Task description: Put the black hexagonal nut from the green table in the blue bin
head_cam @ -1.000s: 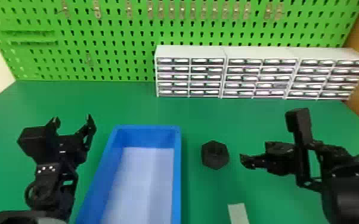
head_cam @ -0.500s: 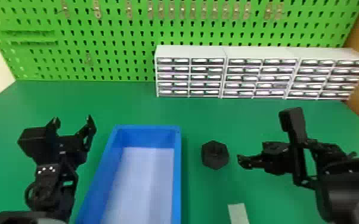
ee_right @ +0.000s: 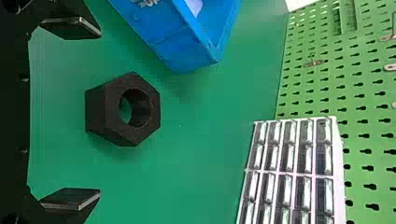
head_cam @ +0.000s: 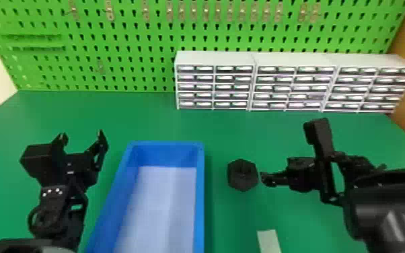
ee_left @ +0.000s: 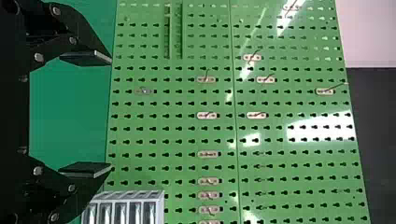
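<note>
The black hexagonal nut (head_cam: 242, 175) lies on the green table (head_cam: 245, 131), a short way right of the blue bin (head_cam: 199, 188). My right gripper (head_cam: 266, 178) stands just right of the nut in the head view. In the right wrist view the gripper (ee_right: 95, 114) is open, and the nut (ee_right: 123, 109) sits between and slightly beyond its spread fingers, with a gap on both sides. The parked left gripper (head_cam: 82, 136) is left of the bin; in the left wrist view that gripper (ee_left: 111, 114) is open with nothing between its fingers.
Along the table's back stand white drawer cabinets (head_cam: 296, 87) before a green pegboard (head_cam: 127, 43). A pale flat strip (head_cam: 268, 241) lies near the front, right of the bin.
My right gripper has moved left in the head view, closer to the nut. The left arm, the nut and the bin have kept their places.
</note>
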